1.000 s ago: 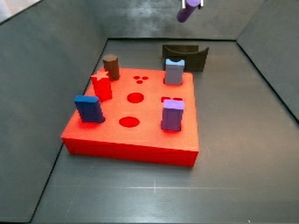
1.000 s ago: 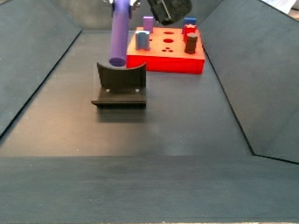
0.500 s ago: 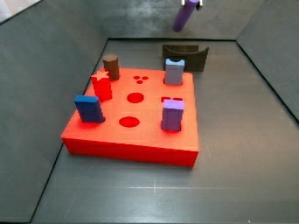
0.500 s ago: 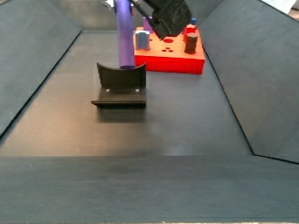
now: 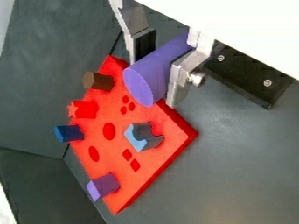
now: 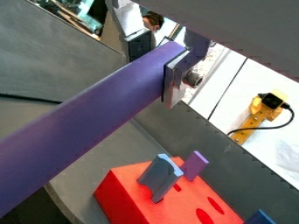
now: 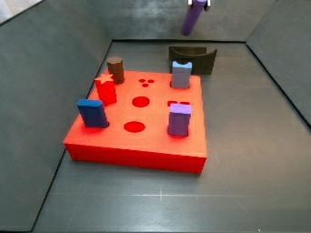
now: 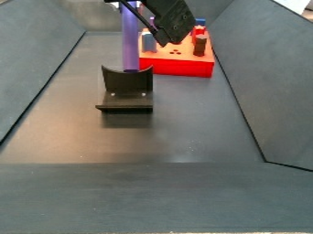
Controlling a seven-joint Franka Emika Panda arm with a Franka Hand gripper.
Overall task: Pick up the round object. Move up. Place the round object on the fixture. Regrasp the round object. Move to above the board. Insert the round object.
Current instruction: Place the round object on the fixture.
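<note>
- High above the floor, the gripper (image 8: 145, 7) is holding the purple rod (image 8: 130, 38) in the air; its jaws are pinching the rod near the rod's upper end.
- In a wrist view, a silver finger (image 5: 179, 77) is pressing flat against the side of the rod (image 5: 156, 69), and the rod's round end is facing the camera.
- In a side view, the rod is hanging almost upright, and its lower end is standing clear above the fixture (image 8: 124, 90).
- The red board (image 7: 141, 123) is lying on the floor near the fixture (image 7: 194, 58), not touching it.
- On the board, a brown peg (image 7: 115, 69), a red peg (image 7: 105, 89), a blue peg (image 7: 93, 113), a purple peg (image 7: 180, 118) and a grey-blue peg (image 7: 181, 74) are standing upright.
- Round holes (image 7: 141, 101) are showing in the middle of the board.
</note>
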